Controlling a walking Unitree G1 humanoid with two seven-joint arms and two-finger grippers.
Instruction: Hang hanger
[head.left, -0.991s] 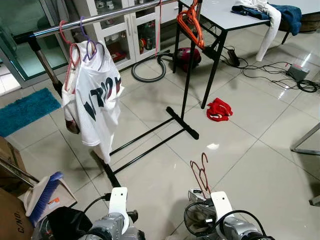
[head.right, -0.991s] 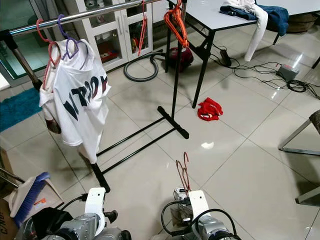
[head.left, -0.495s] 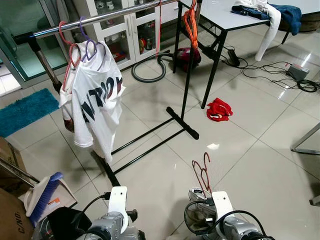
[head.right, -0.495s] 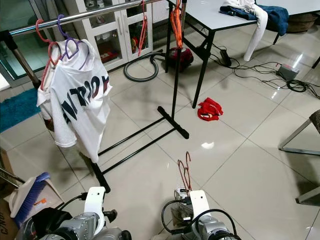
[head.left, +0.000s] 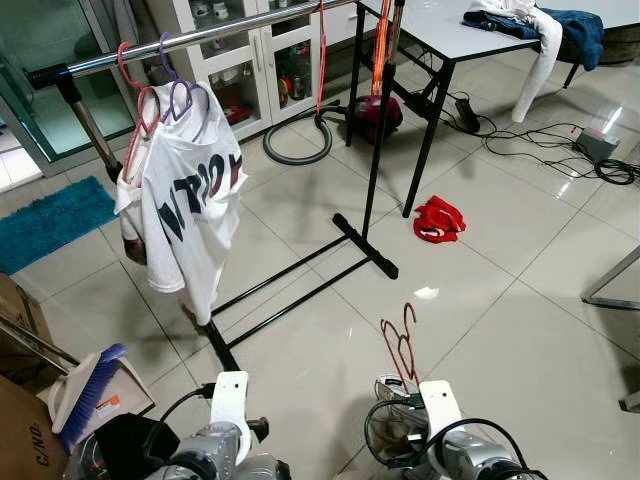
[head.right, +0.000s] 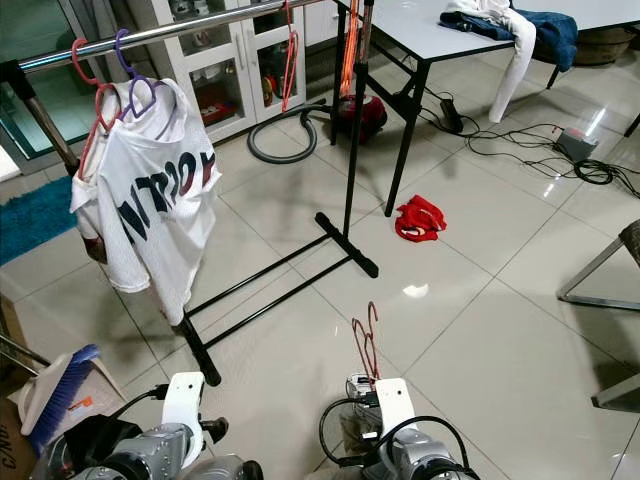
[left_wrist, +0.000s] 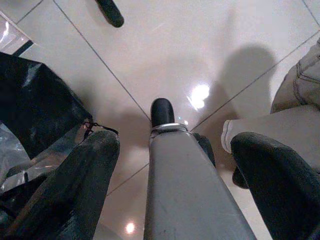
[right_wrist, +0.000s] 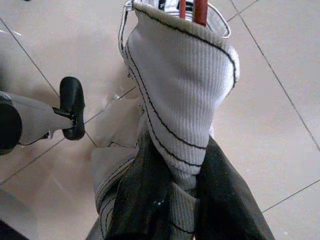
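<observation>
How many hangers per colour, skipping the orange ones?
pink hanger: 1, on the rail
purple hanger: 1, on the rail
red hanger: 1, on the rail
dark red hanger: 1, with a garment in the right gripper
Total: 4

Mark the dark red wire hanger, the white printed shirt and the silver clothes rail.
dark red wire hanger (head.left: 402, 345), left eye view, its loop.
white printed shirt (head.left: 190, 205), left eye view, its chest print.
silver clothes rail (head.left: 215, 33), left eye view, mid-bar.
</observation>
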